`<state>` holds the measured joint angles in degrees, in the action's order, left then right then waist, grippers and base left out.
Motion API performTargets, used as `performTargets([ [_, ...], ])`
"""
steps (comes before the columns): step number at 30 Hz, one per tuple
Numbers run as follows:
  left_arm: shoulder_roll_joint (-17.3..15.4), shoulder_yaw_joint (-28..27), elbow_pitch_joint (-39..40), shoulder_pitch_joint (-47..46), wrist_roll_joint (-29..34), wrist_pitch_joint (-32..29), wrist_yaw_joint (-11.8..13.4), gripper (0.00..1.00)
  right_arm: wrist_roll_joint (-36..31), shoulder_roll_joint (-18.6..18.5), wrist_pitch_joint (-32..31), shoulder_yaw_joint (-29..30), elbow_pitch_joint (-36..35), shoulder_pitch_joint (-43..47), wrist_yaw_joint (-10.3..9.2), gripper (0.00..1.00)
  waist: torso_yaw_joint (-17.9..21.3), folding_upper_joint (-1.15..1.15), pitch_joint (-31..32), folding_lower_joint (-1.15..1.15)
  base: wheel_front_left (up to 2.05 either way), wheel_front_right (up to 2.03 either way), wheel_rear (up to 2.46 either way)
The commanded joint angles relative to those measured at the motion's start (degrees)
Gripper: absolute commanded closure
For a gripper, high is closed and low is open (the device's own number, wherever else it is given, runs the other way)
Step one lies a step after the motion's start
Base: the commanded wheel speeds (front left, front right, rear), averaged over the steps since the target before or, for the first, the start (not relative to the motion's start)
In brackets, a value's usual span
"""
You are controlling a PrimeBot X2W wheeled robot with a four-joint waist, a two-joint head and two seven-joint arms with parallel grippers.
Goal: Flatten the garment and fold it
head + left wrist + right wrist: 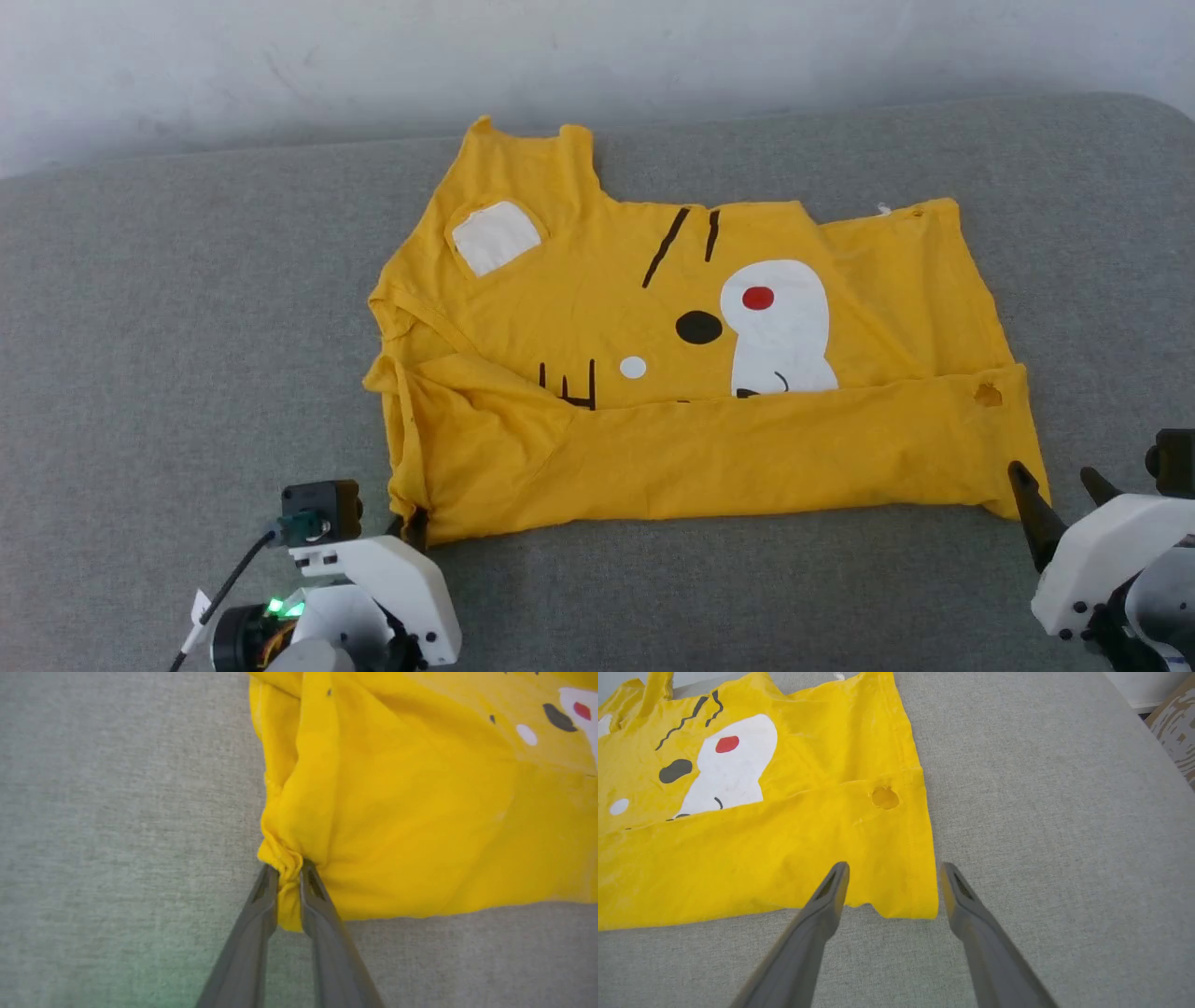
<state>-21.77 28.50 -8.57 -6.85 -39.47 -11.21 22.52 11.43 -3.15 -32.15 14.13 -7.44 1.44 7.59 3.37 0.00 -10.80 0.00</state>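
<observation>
I am watching the bright yellow short-sleeved T-shirt (653, 439) lying print-up in the middle of the grey woven cushioned surface (187, 327). Its near edge is folding up over the cartoon face: white muzzle with a red dot, black oval nose, black stripes, white ear patch.

The left gripper (415, 527) is working at the shirt's near left corner. The left wrist view is giving me the grip itself: the two dark fingers (261, 905) are standing narrow, nipping a bunched wad of yellow cloth between them.

The right gripper (894, 868) is standing wide apart, straddling the near right corner and holding nothing. That view is also giving me a small ragged hole (885, 798) in the folded band by the hem, and a brown-and-cream patterned patch (1176, 732) beyond the surface's rounded rim.

Bare grey fabric is running wide on both sides and along the near edge. The pale wall (560, 56) is closing off the far side.
</observation>
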Motion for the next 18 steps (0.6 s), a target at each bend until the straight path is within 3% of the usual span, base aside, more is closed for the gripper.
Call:
performTargets([
  [1,1.31,1.77,-3.11,1.37,-1.08,-1.83,-0.72,1.0,-0.49,0.22,-0.52,0.19,-0.29,0.1,-0.1,0.0,-0.32,0.0,0.6,0.0,0.0,0.0,0.0],
  [9,1.64,0.69,-0.69,0.18,0.76,4.59,-0.9,1.0,-2.13,-1.05,-4.03,0.95,4.51,-2.13,-0.1,0.0,-2.67,0.0,2.24,0.0,0.0,0.0,0.0],
  [18,0.74,1.49,5.45,-1.01,2.63,5.29,-0.53,1.0,-6.59,-1.21,-4.73,5.58,16.16,-8.28,-0.1,0.0,-5.17,0.0,-0.17,0.0,0.0,0.0,0.0],
])
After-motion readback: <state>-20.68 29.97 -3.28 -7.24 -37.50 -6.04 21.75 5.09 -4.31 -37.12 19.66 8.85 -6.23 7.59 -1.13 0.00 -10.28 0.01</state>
